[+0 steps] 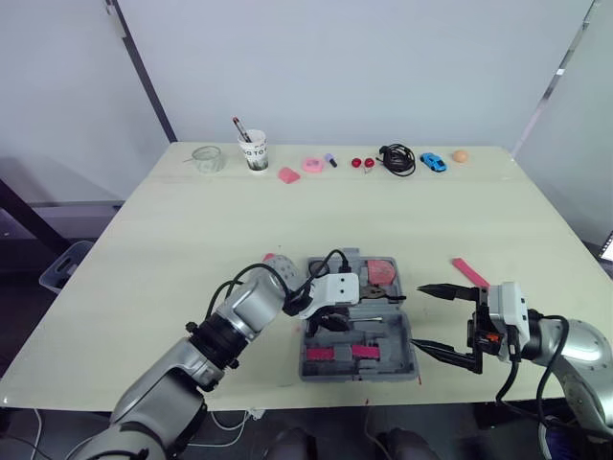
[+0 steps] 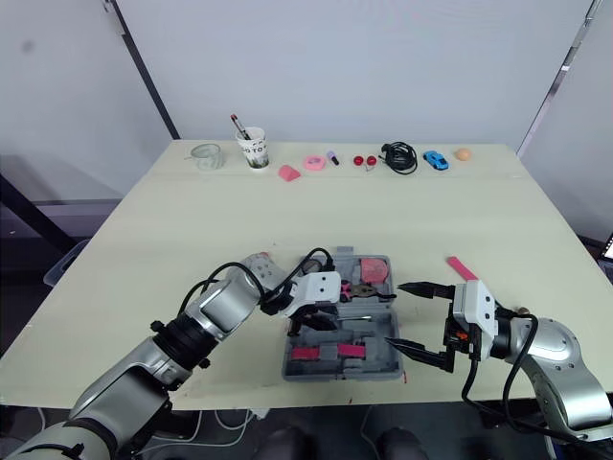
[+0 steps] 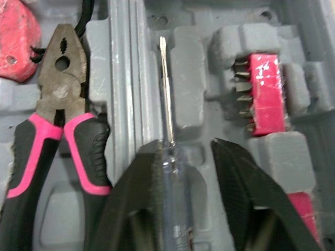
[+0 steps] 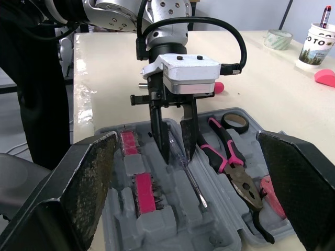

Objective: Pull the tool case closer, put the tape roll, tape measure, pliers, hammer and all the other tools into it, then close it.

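Near table (image 1: 192, 249) edge, your tool case (image 1: 383, 369) holds pliers (image 3: 57, 94), tape roll (image 4: 234, 121), screwdriver (image 3: 166, 104). Left gripper (image 3: 186, 146) straddles screwdriver, fingers slightly apart; right gripper (image 1: 420, 316) spread wide, empty. Pink strip (image 1: 469, 271) outside; lid unclosed.

left gripper (image 1: 327, 323) points down, fingers slightly parted; right gripper (image 1: 420, 317) held level, fingers spread wide.
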Tool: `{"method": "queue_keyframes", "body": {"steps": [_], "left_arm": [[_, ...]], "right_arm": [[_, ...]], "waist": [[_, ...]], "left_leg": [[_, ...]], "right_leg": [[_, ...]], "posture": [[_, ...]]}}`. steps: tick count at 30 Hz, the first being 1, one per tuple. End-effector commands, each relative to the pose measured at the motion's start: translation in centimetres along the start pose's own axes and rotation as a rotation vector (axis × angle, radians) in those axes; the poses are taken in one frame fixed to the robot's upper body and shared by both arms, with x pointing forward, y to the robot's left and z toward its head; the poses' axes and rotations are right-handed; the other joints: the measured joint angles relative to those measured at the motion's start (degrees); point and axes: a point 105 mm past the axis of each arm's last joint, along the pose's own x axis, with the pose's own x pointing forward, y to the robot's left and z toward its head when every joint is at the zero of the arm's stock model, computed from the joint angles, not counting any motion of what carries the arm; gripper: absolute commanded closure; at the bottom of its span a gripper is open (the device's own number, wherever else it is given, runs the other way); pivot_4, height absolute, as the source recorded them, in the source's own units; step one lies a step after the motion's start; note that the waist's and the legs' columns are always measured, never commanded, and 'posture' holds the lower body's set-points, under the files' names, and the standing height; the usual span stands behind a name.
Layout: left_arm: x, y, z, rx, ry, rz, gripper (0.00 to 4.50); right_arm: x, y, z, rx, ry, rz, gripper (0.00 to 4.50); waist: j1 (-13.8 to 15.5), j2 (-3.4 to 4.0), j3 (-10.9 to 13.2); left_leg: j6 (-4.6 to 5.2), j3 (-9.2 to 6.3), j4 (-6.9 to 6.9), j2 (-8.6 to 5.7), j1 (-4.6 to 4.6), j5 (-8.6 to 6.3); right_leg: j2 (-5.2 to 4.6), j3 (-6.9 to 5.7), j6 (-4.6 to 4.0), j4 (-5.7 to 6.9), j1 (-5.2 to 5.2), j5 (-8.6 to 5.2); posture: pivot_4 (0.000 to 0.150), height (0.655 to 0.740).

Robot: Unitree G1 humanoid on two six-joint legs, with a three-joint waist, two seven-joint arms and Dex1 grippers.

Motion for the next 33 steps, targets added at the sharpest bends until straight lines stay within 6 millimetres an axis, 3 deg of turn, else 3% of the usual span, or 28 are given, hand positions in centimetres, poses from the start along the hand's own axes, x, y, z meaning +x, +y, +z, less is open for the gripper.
{"method": "queue_keyframes", "body": {"steps": [1, 10, 15, 24, 28, 30, 32, 33], "left_arm": [[-0.3, 0.3, 0.1, 0.033, 0.012, 0.023, 2.94], [-2.2, 1.3, 1.9, 0.078, -0.055, 0.068, 2.94], [-3.9, 2.3, 2.7, 0.052, -0.204, 0.099, 2.94], [-5.0, 2.7, 2.0, -0.063, -0.492, 0.13, 2.94], [-4.5, 2.0, 1.0, -0.095, -0.503, 0.087, 2.94], [-4.0, 1.4, 0.4, -0.121, -0.511, 0.045, 3.45], [-3.7, 1.3, -0.1, -0.127, -0.517, 0.042, 4.36], [-3.5, 1.3, -0.3, -0.123, -0.513, 0.039, 4.44]], "right_arm": [[-0.1, 0.1, 0.5, -0.023, -0.007, 0.012, 0.0], [-0.1, 0.3, 0.1, -0.022, -0.007, 0.011, 0.0], [0.0, 0.4, -0.1, -0.019, -0.011, 0.01, 0.0], [-0.1, -0.1, -0.1, -0.019, -0.023, -0.013, 0.0], [-0.1, -0.1, -0.2, -0.019, -0.023, -0.014, 0.0], [-0.1, 0.0, -0.3, -0.018, -0.023, -0.013, 0.0], [-0.1, 0.0, -0.3, -0.018, -0.023, -0.012, 0.0], [-0.1, 0.0, -0.3, -0.019, -0.022, -0.013, 0.0]], "waist": [[0.0, 0.0, 0.0], [0.0, 0.0, 0.0], [0.0, 0.0, 0.0], [0.0, 0.0, 0.0], [0.0, 0.0, 0.0], [0.0, 0.0, 0.0], [-0.1, 0.0, 0.0], [-0.1, 0.0, 0.0]], "left_leg": [[0.0, 0.0, 0.0, 0.0, 0.0, 0.0], [0.0, 0.0, 0.01, 0.0, 0.0, 0.0], [0.0, 0.0, 0.01, 0.0, -0.01, 0.0], [0.0, 0.02, 0.01, 0.0, 0.01, 0.0], [0.0, 0.01, 0.05, 0.0, -0.01, 0.0], [0.0, 0.02, 0.05, 0.0, 0.0, 0.0], [0.0, 0.02, 0.05, 0.0, 0.0, 0.0], [0.0, 0.01, 0.05, 0.0, 0.0, 0.0]], "right_leg": [[0.0, 0.0, 0.0, 0.0, 0.0, 0.0], [0.0, 0.0, 0.0, 0.02, -0.01, 0.0], [0.0, 0.0, 0.0, 0.02, -0.01, 0.0], [0.0, 0.0, 0.0, 0.05, -0.01, 0.0], [0.0, -0.01, 0.01, 0.05, -0.01, 0.0], [0.0, -0.01, 0.01, 0.05, 0.0, 0.0], [0.0, 0.0, 0.01, 0.06, -0.01, 0.0], [0.0, -0.01, 0.01, 0.07, -0.01, 0.0]], "posture": [[0.15, 0.74], [0.15, 0.74], [0.15, 0.74], [0.15, 0.74], [0.15, 0.74], [0.15, 0.74], [0.15, 0.74], [0.15, 0.74]]}}
